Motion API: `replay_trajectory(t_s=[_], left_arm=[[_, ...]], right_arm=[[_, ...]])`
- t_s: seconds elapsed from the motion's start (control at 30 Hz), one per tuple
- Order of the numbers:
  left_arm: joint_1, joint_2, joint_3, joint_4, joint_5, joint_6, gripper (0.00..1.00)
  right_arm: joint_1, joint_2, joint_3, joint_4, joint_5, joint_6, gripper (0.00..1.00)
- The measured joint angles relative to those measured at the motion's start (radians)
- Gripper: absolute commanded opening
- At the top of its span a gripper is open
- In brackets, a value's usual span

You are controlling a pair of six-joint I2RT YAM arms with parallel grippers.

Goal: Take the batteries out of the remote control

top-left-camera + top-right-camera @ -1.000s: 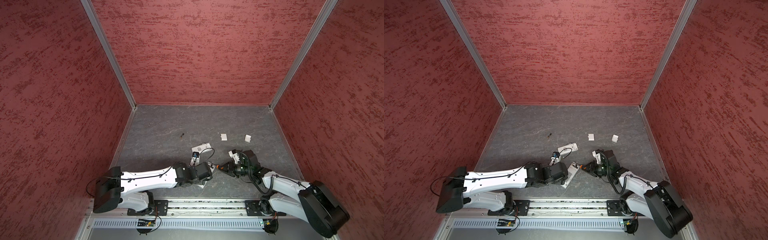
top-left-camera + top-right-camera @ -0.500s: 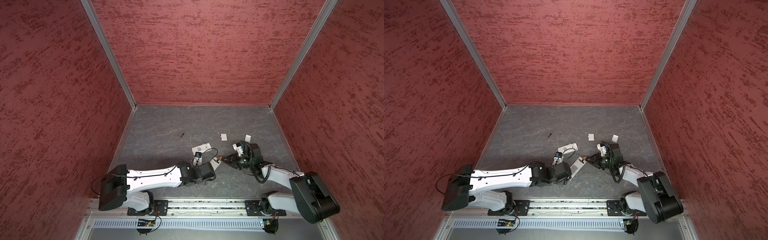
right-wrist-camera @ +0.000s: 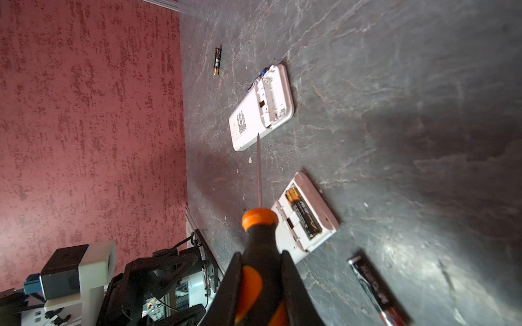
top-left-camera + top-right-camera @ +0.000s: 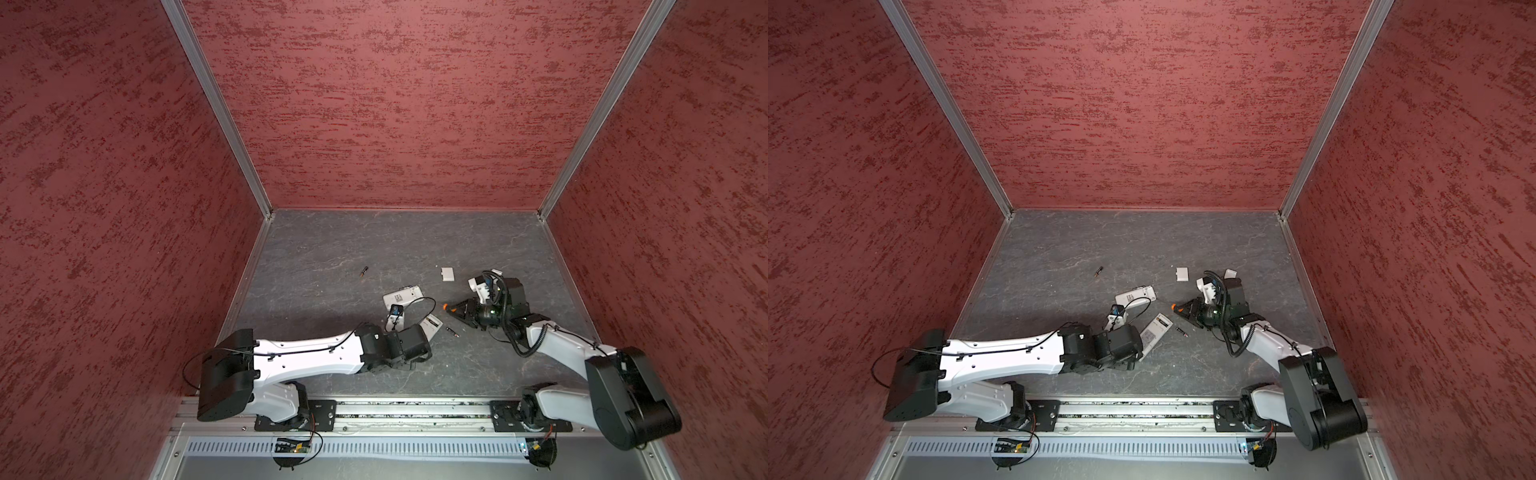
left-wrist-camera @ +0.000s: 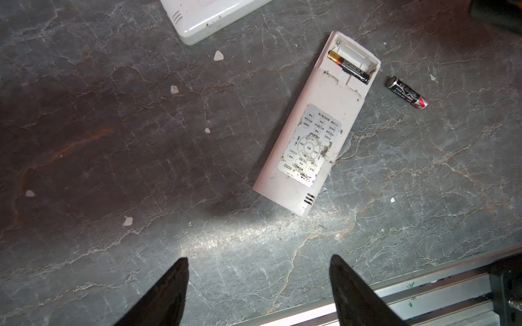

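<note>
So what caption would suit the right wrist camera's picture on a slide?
Jaws grip a screwdriver near the remote holding one battery; another opened remote and a loose battery lie nearby.

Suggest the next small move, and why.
Likely lower the screwdriver tip to the battery seated in the open compartment of the nearer remote and lever it out: the right gripper grips the screwdriver, and one cell lies loose beside that remote.

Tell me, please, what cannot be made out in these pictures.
- Wide white plastic remote: cut off by the left wrist view's edge.
- Loose black red-ended battery: blurred in the right wrist view.
- Small white rectangular cover: mostly behind the right arm in both top views.
</note>
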Motion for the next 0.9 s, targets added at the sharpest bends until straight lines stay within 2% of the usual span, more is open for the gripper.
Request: replay_trajectory(t_s=[0.2,0.37,0.57,0.7,0.9], left_arm=[[-0.019,0.063,0.005,0.028,0.031,0.027,0.78],[-0.044,0.169,0.072,0.025,0.040,0.047,0.78],[-0.064,0.316,0.192,0.002,-0.021,0.056,0.79],[-0.060,0.397,0.211,0.002,-0.050,0.068,0.79],[-0.046,0.447,0.215,-0.008,-0.082,0.075,0.79]], right_arm=[[0.000,-0.198,0.069,-0.228,0.081,-0.062,0.00],[-0.001,-0.304,0.073,-0.352,0.139,-0.072,0.00],[-0.002,-0.349,0.072,-0.379,0.161,-0.042,0.00],[-0.002,-0.352,0.072,-0.386,0.162,-0.037,0.00],[-0.003,-0.352,0.083,-0.394,0.162,-0.035,0.00]])
